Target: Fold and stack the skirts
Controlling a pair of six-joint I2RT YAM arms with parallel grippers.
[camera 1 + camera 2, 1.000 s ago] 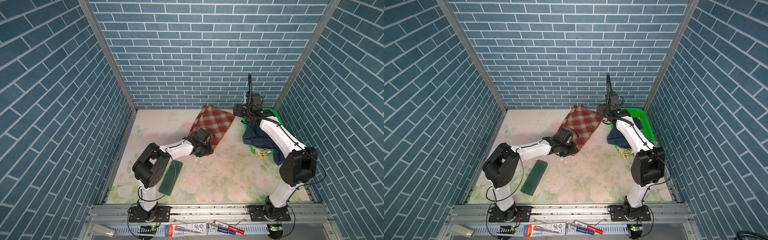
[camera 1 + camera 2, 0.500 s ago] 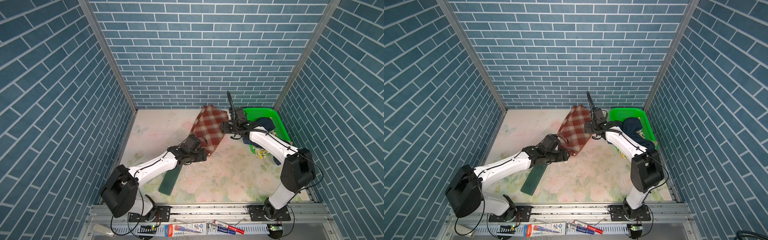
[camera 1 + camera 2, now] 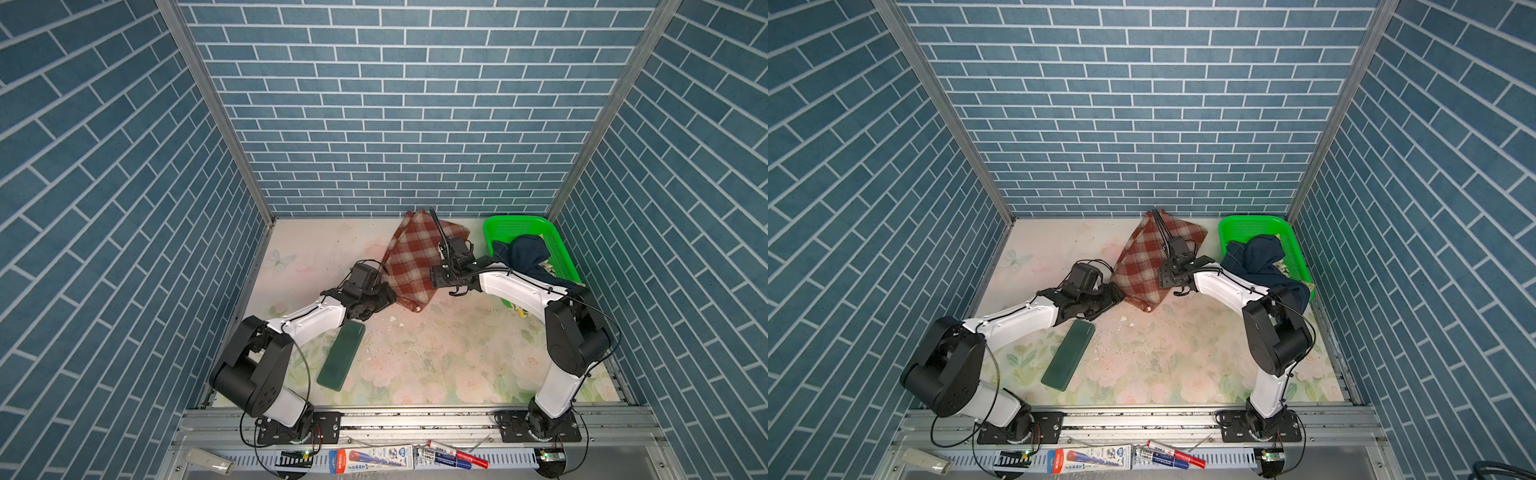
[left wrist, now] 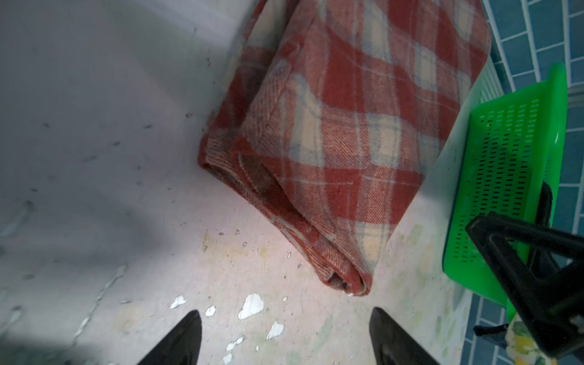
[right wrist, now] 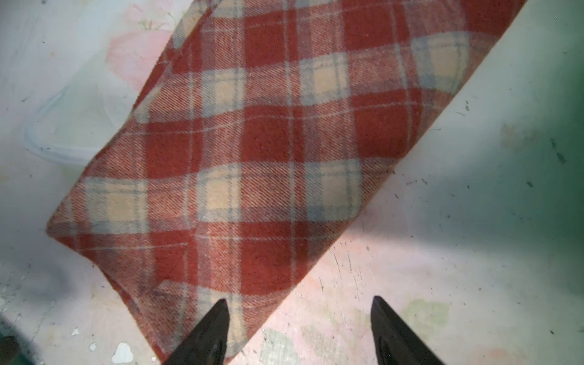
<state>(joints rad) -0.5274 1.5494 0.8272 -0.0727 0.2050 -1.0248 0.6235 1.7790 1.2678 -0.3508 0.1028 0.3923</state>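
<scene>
My left pincer [image 4: 284, 316] has opened wide and backed off a little, and my right pincer [image 5: 299, 300] has swung over from the basket [image 3: 513, 224]. Both are open now and hold nothing. The plaid skirt [image 3: 417, 257] lies folded on the desk [image 3: 415, 357], its long side running from the back wall toward me. Its near end sits just in front of the left pincer. The right pincer hovers over its right edge. The denim skirt [image 3: 525, 251] is in the basket. I think the left arm is nearer for the next fold.
</scene>
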